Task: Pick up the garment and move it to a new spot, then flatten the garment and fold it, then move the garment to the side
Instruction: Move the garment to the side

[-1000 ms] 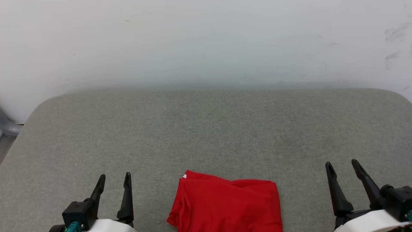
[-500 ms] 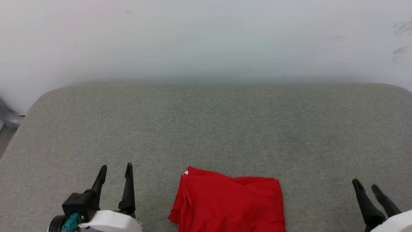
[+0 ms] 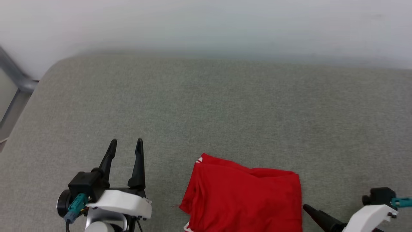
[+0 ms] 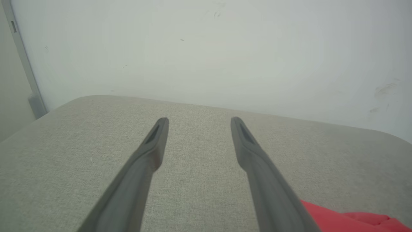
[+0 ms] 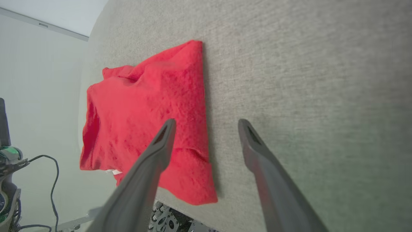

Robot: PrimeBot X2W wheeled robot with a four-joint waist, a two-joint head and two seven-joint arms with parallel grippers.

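Observation:
The garment [image 3: 244,196] lies as a folded red rectangle at the near edge of the grey padded table [image 3: 225,106], with a bit of white trim at its far left corner. My left gripper [image 3: 126,141] stands open to the garment's left, clear of it, fingers pointing away over bare fabric [image 4: 199,120]. The garment's corner [image 4: 347,220] shows at the lower right of the left wrist view. My right gripper [image 5: 206,122] is open and low beside the garment's [image 5: 145,106] right edge. One finger lies over the cloth and the other over the table. A dark right finger [image 3: 317,216] points at the garment.
A white wall rises behind the table. A grey metal frame [image 3: 13,74] stands past the table's left corner. Below the near table edge, the right wrist view shows a black cable [image 5: 48,161] and robot parts. Wide bare table lies beyond the garment.
The head camera has tilted down and turned a little. My right gripper has swung from pointing up the view to pointing left at the garment's right edge. The garment has stayed put.

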